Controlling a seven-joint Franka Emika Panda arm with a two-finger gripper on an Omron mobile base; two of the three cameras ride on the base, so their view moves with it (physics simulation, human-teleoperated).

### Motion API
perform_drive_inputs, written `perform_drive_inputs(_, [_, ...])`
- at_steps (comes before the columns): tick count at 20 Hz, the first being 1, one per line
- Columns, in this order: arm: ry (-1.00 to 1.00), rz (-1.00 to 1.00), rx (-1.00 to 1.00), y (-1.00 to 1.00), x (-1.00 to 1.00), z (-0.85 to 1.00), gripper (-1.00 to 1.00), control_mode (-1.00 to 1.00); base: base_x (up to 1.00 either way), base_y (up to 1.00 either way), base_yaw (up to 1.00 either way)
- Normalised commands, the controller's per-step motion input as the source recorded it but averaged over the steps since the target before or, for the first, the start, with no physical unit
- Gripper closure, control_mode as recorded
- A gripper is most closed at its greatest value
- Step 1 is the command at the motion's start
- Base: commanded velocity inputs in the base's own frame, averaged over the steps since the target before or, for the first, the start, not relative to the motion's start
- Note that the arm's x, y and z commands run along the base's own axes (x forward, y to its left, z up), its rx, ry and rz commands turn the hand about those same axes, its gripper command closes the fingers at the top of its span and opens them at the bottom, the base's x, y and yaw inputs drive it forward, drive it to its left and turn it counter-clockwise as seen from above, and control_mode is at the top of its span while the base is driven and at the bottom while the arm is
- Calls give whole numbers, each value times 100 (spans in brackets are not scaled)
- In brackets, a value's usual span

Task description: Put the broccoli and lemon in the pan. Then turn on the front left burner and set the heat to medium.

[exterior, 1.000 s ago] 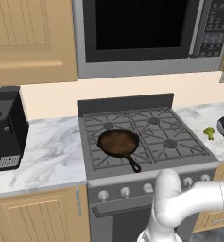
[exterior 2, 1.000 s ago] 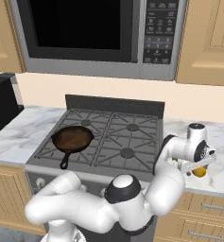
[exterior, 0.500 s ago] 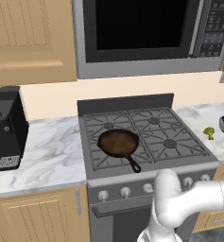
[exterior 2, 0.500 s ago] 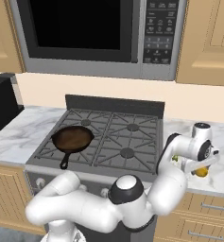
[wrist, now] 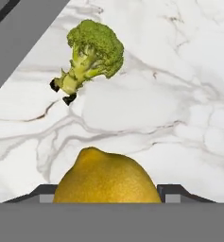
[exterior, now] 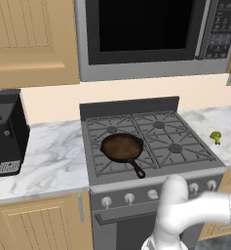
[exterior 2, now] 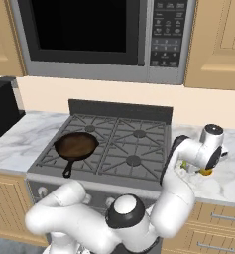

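Two dark fingertips (wrist: pixel 172 191) of the pincer (wrist: pixel 106 194) flank the lemon (wrist: pixel 106 179), apparently gripping it, on the marble bench (wrist: pixel 179 71) right of the stove. Beyond it lies the broccoli (wrist: pixel 90 53), apart. Far left, the pan (exterior: pixel 122 148) sits on the front left burner.

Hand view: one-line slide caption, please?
Hand's fingers flank a smooth yellow lemon on white marble counter; a bumpy green broccoli floret lies beyond.
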Motion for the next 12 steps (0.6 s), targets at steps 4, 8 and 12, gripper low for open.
perform_drive_inputs(4, [-18,7,0,63,-34,46,100,-100,0,0,0])
perform_drive_inputs(8, [-4,2,-2,80,-19,47,100,-100,0,0,0])
perform_drive_inputs(12, [4,0,-4,87,0,66,100,-100,0,0,0])
